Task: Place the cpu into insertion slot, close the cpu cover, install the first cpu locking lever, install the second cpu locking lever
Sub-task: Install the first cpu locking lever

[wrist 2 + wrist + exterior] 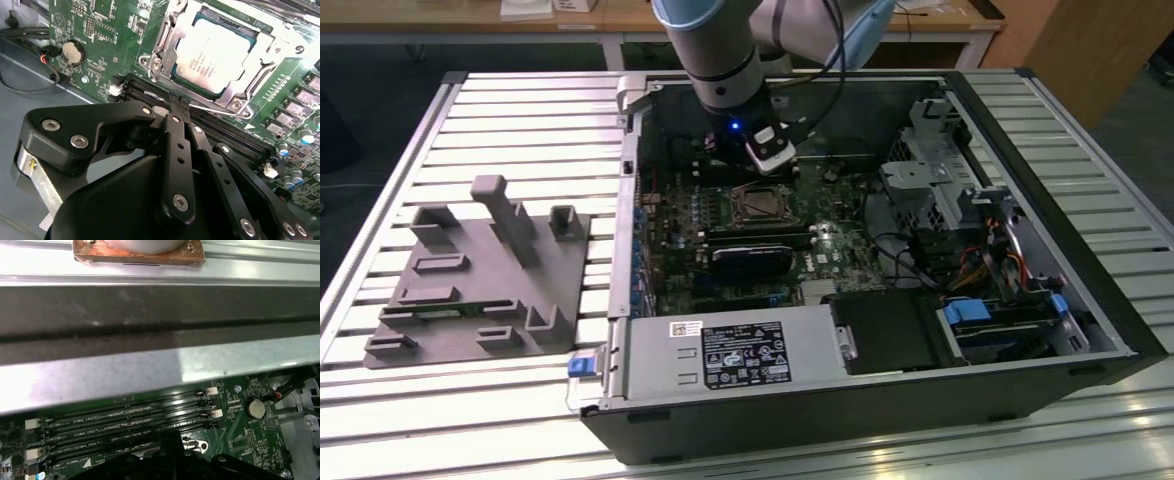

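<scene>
In the second wrist view the cpu [215,55], a pale silvery square, lies in the insertion slot [150,62] on the green board. The cpu cover [260,75] lies flat over it as a metal frame around its edges. A thin silvery locking lever [212,107] runs along the socket side nearest my gripper [171,102]. My black fingers [176,145] are shut together with nothing between them, and their tips sit right at that lever beside the memory slots. In the exterior view my gripper [769,165] hangs just behind the socket [758,203] inside the open computer case.
Black memory slots [130,420] run beside the socket, and a coin battery [255,408] sits near them. The case wall [150,365] stands close behind. Cables and drive bays [961,260] fill the exterior view's right. A grey fixture [480,275] rests on the slatted table at that view's left.
</scene>
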### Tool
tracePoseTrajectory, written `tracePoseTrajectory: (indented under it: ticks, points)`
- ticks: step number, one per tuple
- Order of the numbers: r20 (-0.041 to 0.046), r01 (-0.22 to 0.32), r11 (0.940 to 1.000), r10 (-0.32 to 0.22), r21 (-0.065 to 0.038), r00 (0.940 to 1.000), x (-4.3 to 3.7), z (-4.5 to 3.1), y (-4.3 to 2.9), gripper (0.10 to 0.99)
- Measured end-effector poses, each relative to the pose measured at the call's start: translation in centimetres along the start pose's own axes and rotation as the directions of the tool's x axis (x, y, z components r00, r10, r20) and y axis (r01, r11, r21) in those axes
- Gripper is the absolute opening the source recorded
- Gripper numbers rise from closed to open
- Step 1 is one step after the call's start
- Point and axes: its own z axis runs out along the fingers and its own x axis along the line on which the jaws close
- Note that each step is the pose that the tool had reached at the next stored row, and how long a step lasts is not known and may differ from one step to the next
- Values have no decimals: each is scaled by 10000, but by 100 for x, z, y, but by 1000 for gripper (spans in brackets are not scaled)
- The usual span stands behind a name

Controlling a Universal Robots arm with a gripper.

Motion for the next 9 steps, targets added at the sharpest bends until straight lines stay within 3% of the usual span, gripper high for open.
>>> tracePoseTrajectory:
  ticks: [9]
  points:
    - [143, -555, 9983, 553, 156, 9984, 15, 26, 50, 106]
